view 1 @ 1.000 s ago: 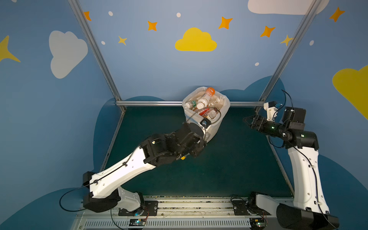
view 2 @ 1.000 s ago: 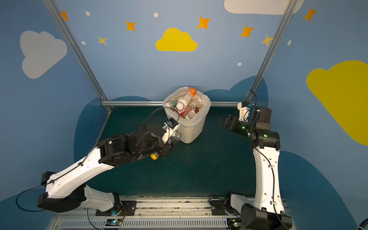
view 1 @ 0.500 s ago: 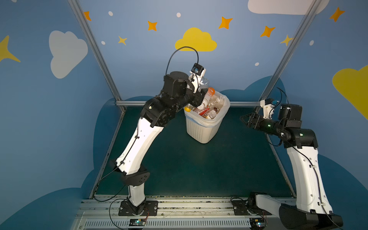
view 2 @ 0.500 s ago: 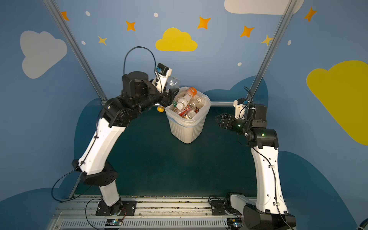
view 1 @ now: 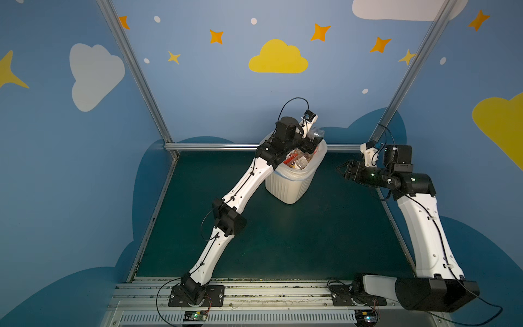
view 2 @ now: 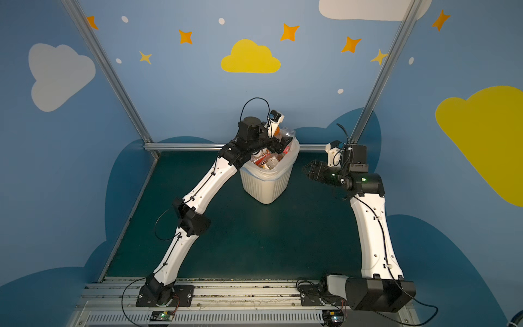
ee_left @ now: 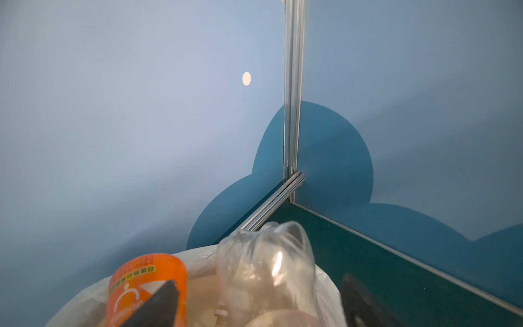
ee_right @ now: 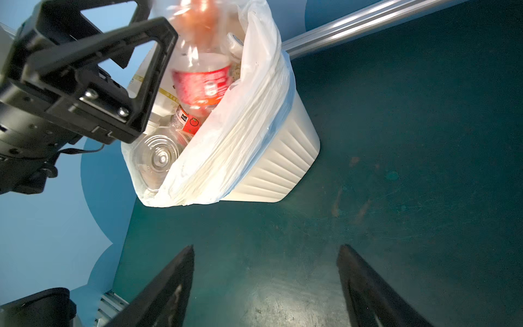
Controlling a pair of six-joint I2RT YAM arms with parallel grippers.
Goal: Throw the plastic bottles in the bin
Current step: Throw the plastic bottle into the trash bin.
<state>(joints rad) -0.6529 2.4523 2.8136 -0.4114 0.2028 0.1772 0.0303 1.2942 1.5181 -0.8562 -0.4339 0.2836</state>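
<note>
As its end effector [ee_left: 258, 280] gapes, the left arm [view 1: 249, 181] overarches the bin [view 1: 285, 189].

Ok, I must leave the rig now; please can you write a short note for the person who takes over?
Left claw: open above the bin, a clear bottle loose between its fingers, not gripped.
Right claw: open, empty, beside the bin.
Done: bin piled full of bottles.
To do: no bottle shows on the green mat; check that the loose one lands inside.
</note>
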